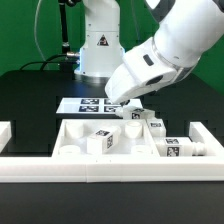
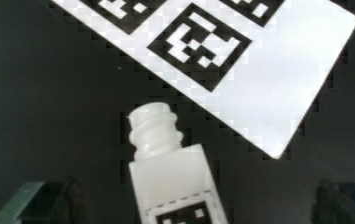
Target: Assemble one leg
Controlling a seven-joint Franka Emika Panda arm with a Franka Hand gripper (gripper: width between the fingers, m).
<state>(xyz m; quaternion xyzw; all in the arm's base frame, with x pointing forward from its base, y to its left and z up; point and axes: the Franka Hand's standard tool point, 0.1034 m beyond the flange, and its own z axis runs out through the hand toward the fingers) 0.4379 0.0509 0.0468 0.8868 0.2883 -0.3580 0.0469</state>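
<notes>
In the wrist view a white leg (image 2: 170,175) lies on the black table. Its narrower threaded peg end (image 2: 153,125) points toward the marker board (image 2: 209,55), and a black-and-white tag (image 2: 188,212) shows on its side. My gripper (image 2: 183,205) is open. Its dark fingertips (image 2: 28,203) stand wide apart on either side of the leg and do not touch it. In the exterior view the gripper (image 1: 128,108) is low over the table next to the marker board (image 1: 88,104); the arm hides most of its fingers.
Other tagged white legs (image 1: 101,140), (image 1: 152,124), (image 1: 176,150) lie on or by a large white panel (image 1: 75,135) with a raised rim. A white wall (image 1: 110,170) runs along the front, with ends at both sides. The robot base (image 1: 98,45) stands at the back.
</notes>
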